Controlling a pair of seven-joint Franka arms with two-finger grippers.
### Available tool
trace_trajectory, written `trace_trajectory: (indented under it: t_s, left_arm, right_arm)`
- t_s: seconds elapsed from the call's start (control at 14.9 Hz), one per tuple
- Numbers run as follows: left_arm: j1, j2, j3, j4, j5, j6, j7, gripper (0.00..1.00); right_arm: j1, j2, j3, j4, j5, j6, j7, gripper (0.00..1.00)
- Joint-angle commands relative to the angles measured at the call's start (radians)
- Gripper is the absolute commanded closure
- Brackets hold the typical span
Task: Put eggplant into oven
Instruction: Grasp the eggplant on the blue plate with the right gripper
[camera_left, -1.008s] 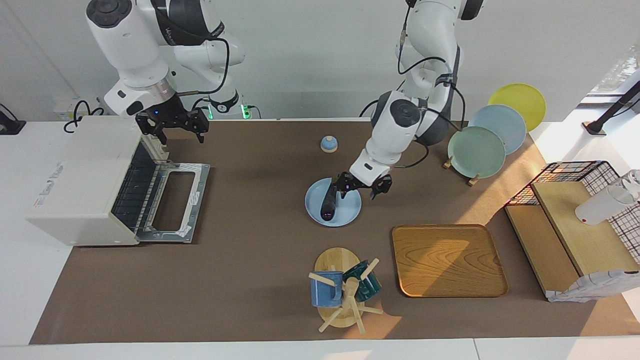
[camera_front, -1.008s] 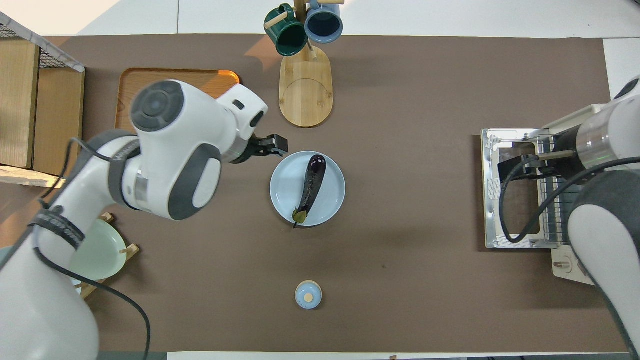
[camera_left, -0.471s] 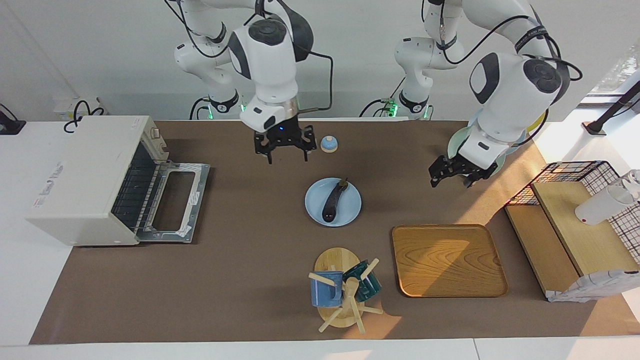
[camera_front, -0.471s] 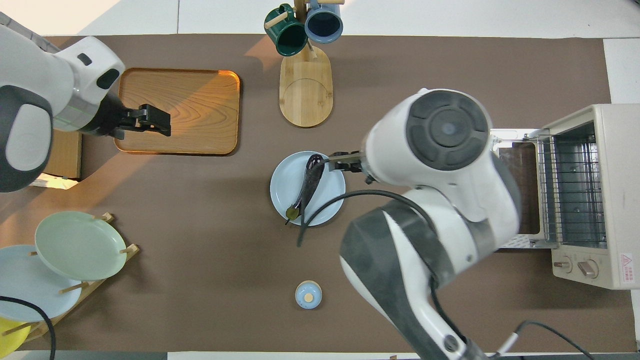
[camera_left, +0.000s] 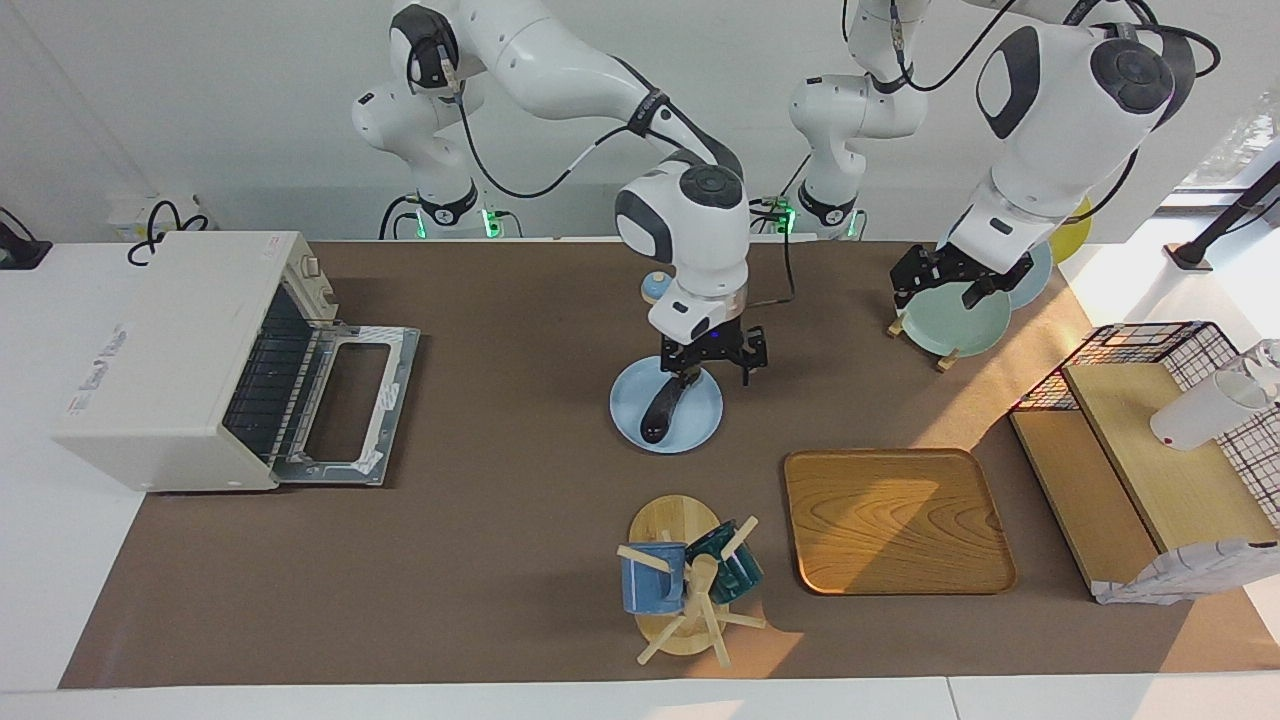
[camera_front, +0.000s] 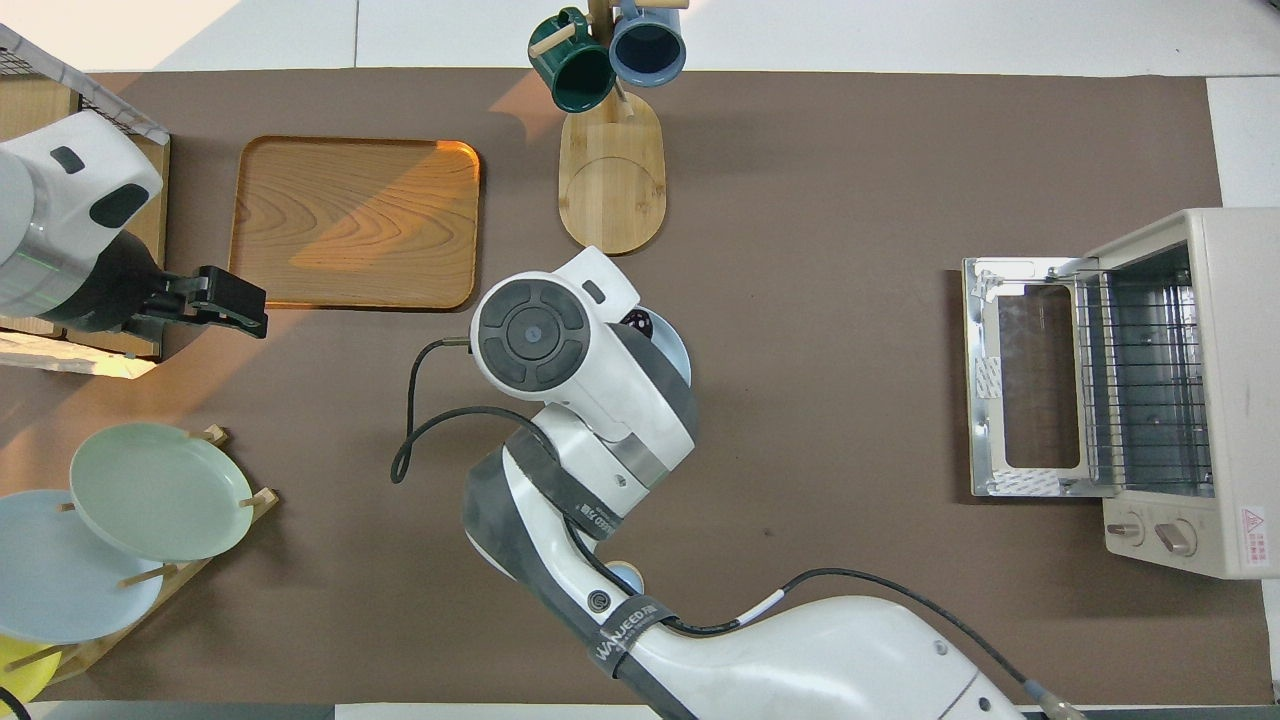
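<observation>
The dark purple eggplant (camera_left: 662, 408) lies on a light blue plate (camera_left: 700, 428) at the middle of the table. My right gripper (camera_left: 712, 374) is open and hangs low over the eggplant's stem end, the end nearer to the robots; I cannot tell if it touches. In the overhead view my right arm covers all but the eggplant's tip (camera_front: 637, 322) and a bit of the plate's rim (camera_front: 677, 352). The cream oven (camera_left: 165, 340) stands at the right arm's end of the table with its door (camera_left: 345, 405) folded down flat; it also shows in the overhead view (camera_front: 1225, 400). My left gripper (camera_left: 945, 288) is open and empty over the table between the plate rack and the tray.
A wooden tray (camera_left: 895, 520) and a mug stand (camera_left: 685, 585) with two mugs lie farther from the robots than the plate. A rack of plates (camera_left: 955, 310) and a wire shelf (camera_left: 1150, 440) are at the left arm's end. A small blue knob (camera_left: 652, 287) sits nearer to the robots.
My right gripper swung from the oven across to the plate and came down over the eggplant's stem end. My left gripper left the plate and moved over the table between the plate rack and the tray. The eggplant turned a little on the plate.
</observation>
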Motion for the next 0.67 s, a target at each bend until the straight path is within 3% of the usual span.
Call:
trace_trajectory:
  t_s: [0.0,0.2,0.34,0.61]
  left_arm:
    - [0.018,-0.080,-0.006,-0.089,0.021,-0.016,-0.001,0.00]
    - [0.023,-0.100,-0.009,-0.139,0.021,0.035,0.013,0.00]
    - [0.023,-0.091,-0.009,-0.132,0.021,0.079,0.013,0.00]
    - [0.023,-0.046,-0.005,-0.040,0.020,0.032,0.016,0.00]
  right_arm:
    - [-0.020,0.001,0.002,-0.014,0.004,0.060,0.006,0.00]
    - [0.008,0.009,0.002,-0.068,0.003,0.134,0.006,0.03]
    - [0.013,0.014,0.002,-0.102,-0.008,0.169,0.005,0.26]
    - [0.017,0.011,0.002,-0.178,-0.010,0.194,-0.009,0.54]
